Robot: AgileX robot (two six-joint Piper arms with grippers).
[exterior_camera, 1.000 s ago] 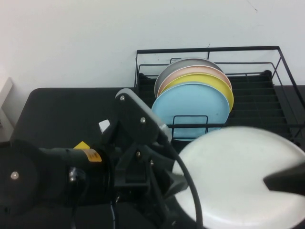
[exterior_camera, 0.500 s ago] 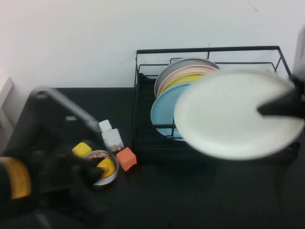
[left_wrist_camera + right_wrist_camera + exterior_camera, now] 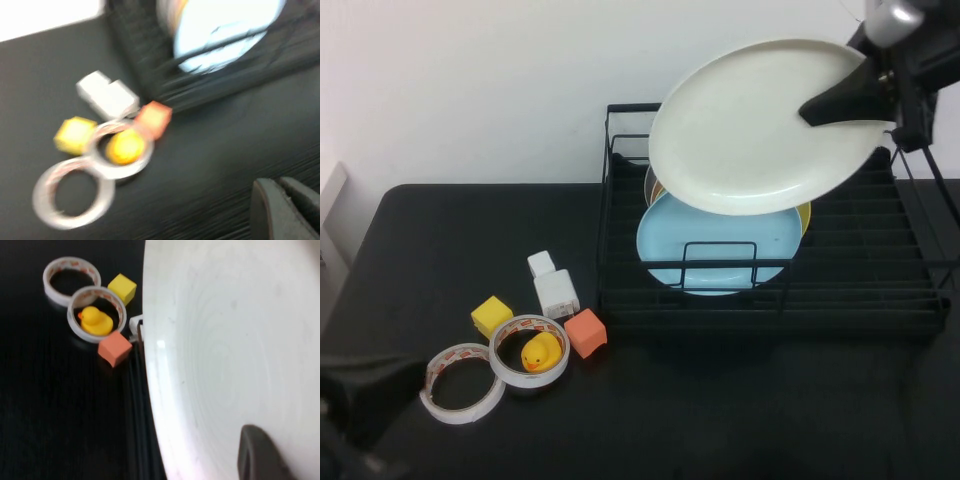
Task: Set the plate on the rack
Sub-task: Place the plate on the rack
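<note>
A matte black desk [image 3: 720, 400] stands against a plain white wall [image 3: 470, 80], with a pale strip of furniture showing at its far left edge. The black wire rack [image 3: 910, 290] sits on the desk below the right gripper [image 3: 840, 100], which is raised at the upper right of the high view and clamped on the rim of the white plate [image 3: 760, 130]. The plate hangs tilted in the air above the rack's rear half, its face turned toward the camera, touching nothing but the gripper. Directly beneath it a light blue plate [image 3: 720, 240] stands upright in the rack's slots, with a yellow plate [image 3: 804, 215] edge peeking out behind.

Well away from the right gripper, on the bare desk left of the rack, lie a white charger block [image 3: 555, 290], an orange cube [image 3: 585, 333], a yellow cube [image 3: 492, 316], and two tape rolls [image 3: 460, 398] touching each other, the farther one ringing a yellow rubber duck [image 3: 540, 352].

The left gripper [image 3: 280, 200] shows only as dark fingers at the corner of its wrist view, above bare desk; it is shut on nothing.

Half a second earlier the plate was lower, in front of the rack's stacked plates; it now sits higher and farther back. The left arm, then a dark blur over the small objects, has pulled off to the lower left corner.
</note>
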